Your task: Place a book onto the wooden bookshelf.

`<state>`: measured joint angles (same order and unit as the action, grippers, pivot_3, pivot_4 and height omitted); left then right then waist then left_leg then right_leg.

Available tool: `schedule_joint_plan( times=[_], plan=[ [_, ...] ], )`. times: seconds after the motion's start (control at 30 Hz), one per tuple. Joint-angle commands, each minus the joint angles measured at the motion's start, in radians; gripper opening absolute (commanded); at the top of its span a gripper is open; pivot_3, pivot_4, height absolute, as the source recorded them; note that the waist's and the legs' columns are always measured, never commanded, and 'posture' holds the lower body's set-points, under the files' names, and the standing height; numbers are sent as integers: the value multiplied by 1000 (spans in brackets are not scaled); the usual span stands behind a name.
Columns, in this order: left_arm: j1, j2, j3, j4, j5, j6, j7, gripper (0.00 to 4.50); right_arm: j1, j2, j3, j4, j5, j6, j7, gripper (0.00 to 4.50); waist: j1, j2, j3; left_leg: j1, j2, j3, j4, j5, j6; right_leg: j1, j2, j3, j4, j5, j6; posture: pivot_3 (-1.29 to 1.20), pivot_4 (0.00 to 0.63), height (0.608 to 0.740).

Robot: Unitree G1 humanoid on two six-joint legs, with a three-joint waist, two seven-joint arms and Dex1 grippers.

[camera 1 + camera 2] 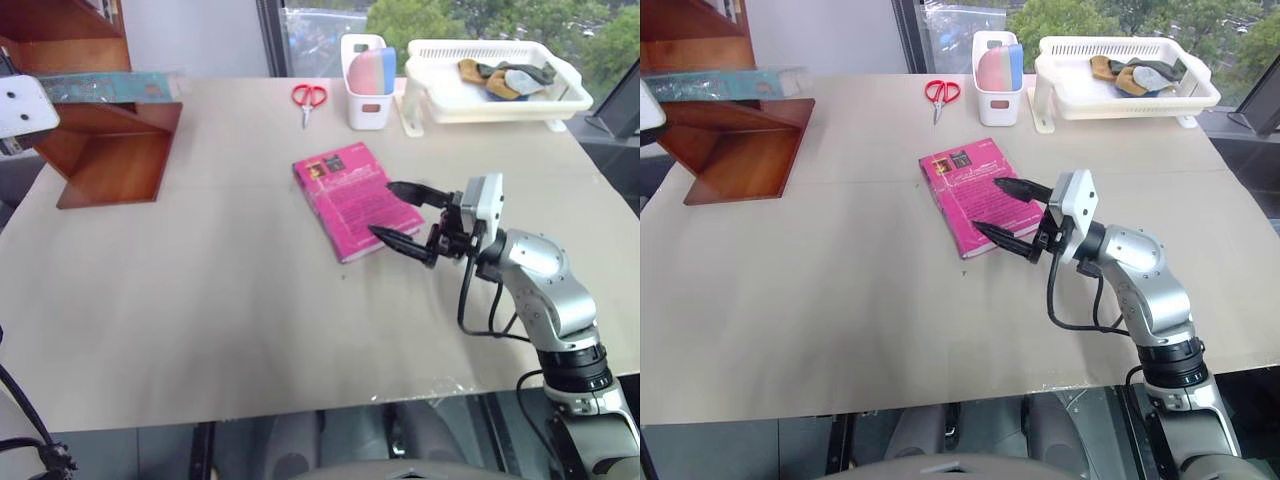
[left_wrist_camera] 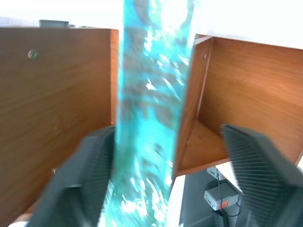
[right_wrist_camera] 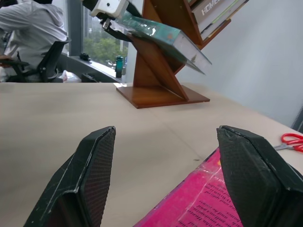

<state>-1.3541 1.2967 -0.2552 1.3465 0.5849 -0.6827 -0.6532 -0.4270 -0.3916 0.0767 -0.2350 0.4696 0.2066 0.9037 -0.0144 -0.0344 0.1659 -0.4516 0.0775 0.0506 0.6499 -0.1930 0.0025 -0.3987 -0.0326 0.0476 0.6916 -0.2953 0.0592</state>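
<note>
Bookshelf (image 1: 110, 150), reddish-brown wood, stepped boards with slanted side panels, standing at the far left corner of the table (image 1: 200, 330). Book (image 1: 110, 86), large, teal-green, glossy wrapped cover, lying along a board of the bookshelf with one end projecting past the board's edge toward the scissors; in the right wrist view it sits tilted on the slanted shelf. Left gripper (image 2: 161, 179), at the book's near end: its two black fingers (image 2: 75, 184) spread wide, one on either side of the cover, the left one just beside or brushing it, the right one well apart, so the book is released rather than clamped. Right gripper (image 1: 405, 215), held low over the middle of the table, pointing toward the robot's left, fingers parted and empty, tips over the near edge of a magenta-pink book (image 1: 352, 198) lying flat; contact cannot be told. Scissors (image 1: 309, 98), red-handled, lying at the far side of the table. White holder (image 1: 366, 95), just beside the scissors, containing pink and blue items. White basket (image 1: 500, 95), at the far right, containing small cloth-like objects. Person (image 3: 28, 33) in a grey top, seated in a chair beyond the table, seen in the right wrist view.
</note>
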Motion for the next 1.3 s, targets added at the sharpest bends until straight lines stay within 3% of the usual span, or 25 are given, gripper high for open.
schedule_joint_plan(
  times=[0.03,0.27,0.43,0.57,0.7,0.77,0.8,0.87,0.97,1.1,1.2,1.3],
  plan=[
    [18,59,62,-10,-60,8,14,4416,-12,-15,-35,10,16,-31,26,3519,1,0,0,0,0,0,0,0,0,0,0,0,0,0,0,0,150,740],
    [70,73,121,-25,-126,-10,18,4416,-53,9,-12,55,-1,-41,31,3519,4,0,0,1,0,0,2,0,0,-1,0,0,4,0,0,0,150,740],
    [141,50,290,-36,-346,-53,-145,4416,-68,19,-11,47,0,-33,23,3519,4,0,0,0,0,0,3,0,0,-1,0,0,4,0,0,0,150,740],
    [239,-25,504,-142,-655,-83,-384,3205,-61,8,-15,13,0,-9,5,3519,7,-1,0,0,0,-1,3,0,0,-1,0,-1,4,0,0,0,150,740],
    [518,-168,650,-495,-936,110,-479,1234,-60,-4,-23,1,5,7,-4,3519,3,0,-1,2,1,-1,3,0,0,1,-1,-1,6,0,0,0,150,740],
    [763,-310,658,-855,-1059,290,-385,690,-64,-11,-32,-4,5,10,-8,3519,0,6,-3,4,1,-1,3,0,0,3,-2,0,6,0,0,0,150,740],
    [832,-375,665,-985,-1095,367,-302,69,-65,-15,-36,-7,5,10,-10,3519,2,7,-4,4,1,0,2,0,0,3,-3,1,4,0,0,0,150,740],
    [901,-486,637,-1158,-1078,457,-155,27,-68,-21,-46,-13,7,10,-15,3519,4,3,-3,4,1,-1,3,0,0,3,-3,0,6,0,0,0,150,740],
    [899,-694,559,-1226,-906,498,129,27,-78,-28,-63,-20,4,1,-35,3519,6,-1,-3,3,2,-6,5,2,-2,3,2,-3,7,1,-1,0,150,740],
    [721,-933,442,-1040,-671,435,446,27,-95,-27,-81,-32,-5,-14,-67,3519,30,1,-5,5,-1,-6,6,3,-2,7,1,-2,7,2,1,0,150,740],
    [576,-981,428,-854,-550,397,654,27,-117,-11,-91,-30,-14,-29,-101,3519,25,1,-5,3,-1,-7,9,3,-2,7,2,-2,6,3,2,0,150,740],
    [451,-955,424,-676,-466,358,836,27,-142,24,-101,-25,-13,-48,-141,3519,14,1,-5,3,-2,-5,6,2,-2,4,2,1,5,3,2,0,150,740]
  ],
)
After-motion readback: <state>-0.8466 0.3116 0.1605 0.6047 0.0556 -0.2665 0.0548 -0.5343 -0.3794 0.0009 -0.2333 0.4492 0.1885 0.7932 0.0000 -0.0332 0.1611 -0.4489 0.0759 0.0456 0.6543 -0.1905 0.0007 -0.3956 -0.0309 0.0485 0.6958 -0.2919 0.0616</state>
